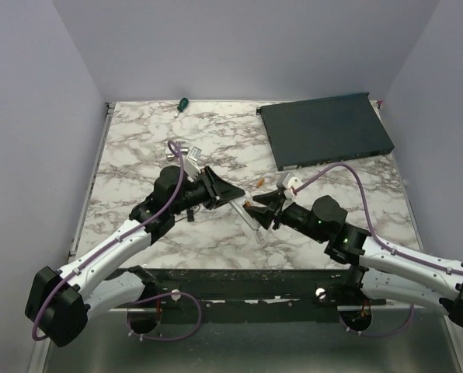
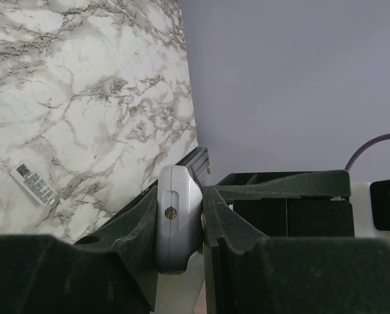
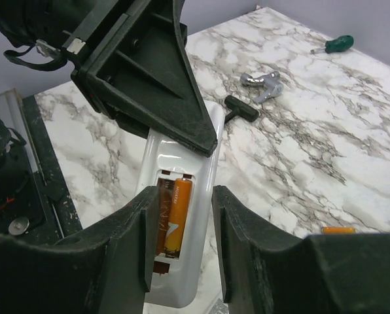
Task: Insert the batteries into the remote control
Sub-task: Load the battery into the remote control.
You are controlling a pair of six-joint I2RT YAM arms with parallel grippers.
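Left gripper (image 2: 178, 229), clamped hard on the edge of the white remote control (image 3: 175, 154), holds it slanting. If that smooth, rounded plastic shell slips, the open bay would likely twist aside. One battery (image 3: 178, 216), a glossy orange cylinder, lies in the bay and could sit askew or roll out. Right gripper (image 3: 185, 203) stands half open astride it, gripping nothing visible. A second battery (image 3: 339, 230) lies on the marble-patterned table (image 3: 352, 144).

Plain lavender walls (image 1: 239, 47) enclose a white, grey-veined marble-patterned table (image 1: 138, 148).
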